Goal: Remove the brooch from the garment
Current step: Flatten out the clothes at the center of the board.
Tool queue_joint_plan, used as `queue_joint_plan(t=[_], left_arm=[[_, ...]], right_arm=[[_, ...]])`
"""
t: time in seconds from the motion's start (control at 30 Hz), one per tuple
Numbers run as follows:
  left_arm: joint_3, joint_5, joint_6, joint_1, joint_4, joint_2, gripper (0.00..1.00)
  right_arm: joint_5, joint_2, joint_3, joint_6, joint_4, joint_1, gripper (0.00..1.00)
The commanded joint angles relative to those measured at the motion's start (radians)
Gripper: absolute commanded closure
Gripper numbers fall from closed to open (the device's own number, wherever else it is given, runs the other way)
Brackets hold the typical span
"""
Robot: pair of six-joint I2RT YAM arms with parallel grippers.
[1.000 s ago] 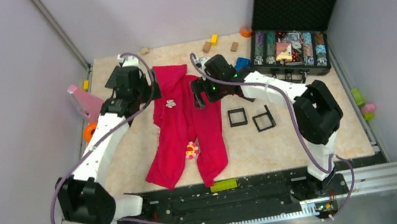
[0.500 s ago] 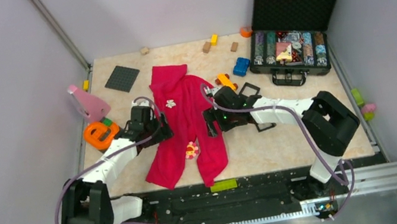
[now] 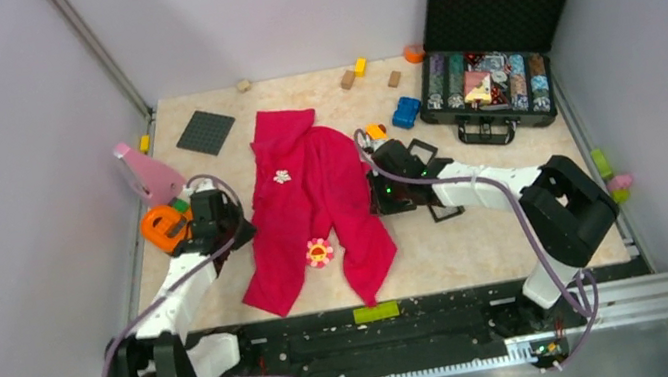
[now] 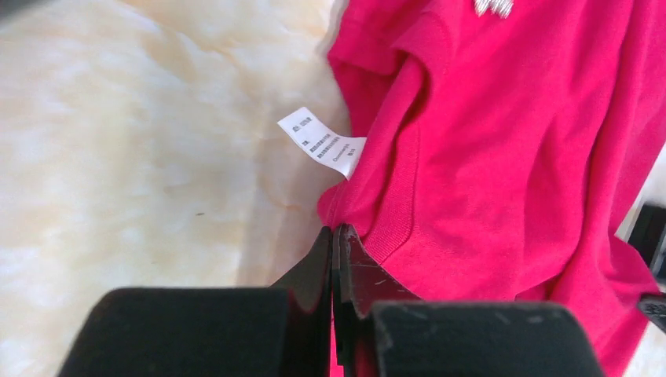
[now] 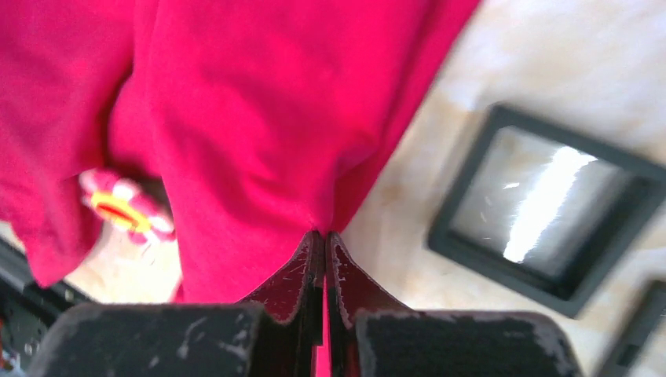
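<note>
Where the counter meets the left wall, an orange ring toy sits just beside the left arm's wrist. The left claw is pressed together on the left hem of the garment, a bright pink piece spread flat, and it pinches the fabric just below a white care label. A small white sparkly ornament shows on the garment's upper middle.

The brooch, a round flower with pink petals, a yellow ring and a red centre, lies lower down at the gap between the garment's two lower flaps. In the right wrist view a fold of cloth partly covers it. Neither claw touches it.

The right claw is clamped on the garment's right edge, with pink cloth showing between its fingers. A black square frame lies on the counter just to its right. An open black case stands at the far right corner.
</note>
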Motion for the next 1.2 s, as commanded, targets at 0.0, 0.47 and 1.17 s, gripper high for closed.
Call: queue_joint_plan(t=[0.0, 0.47, 1.17], left_arm=[[-0.028, -0.218, -0.056, 0.047, -0.035, -0.203, 1.00], [-0.057, 0.006, -0.041, 0.125, -0.078, -0.226, 0.78], [0.204, -0.323, 0.141, -0.134, 0.057, 0.079, 0.22]], right_arm=[[0.160, -0.071, 0.089, 0.012, -0.042, -0.049, 1.00], [0.049, 0.050, 0.230, -0.028, -0.069, 0.111, 0.84], [0.161, 0.418, 0.602, -0.081, -0.089, 0.098, 0.35]])
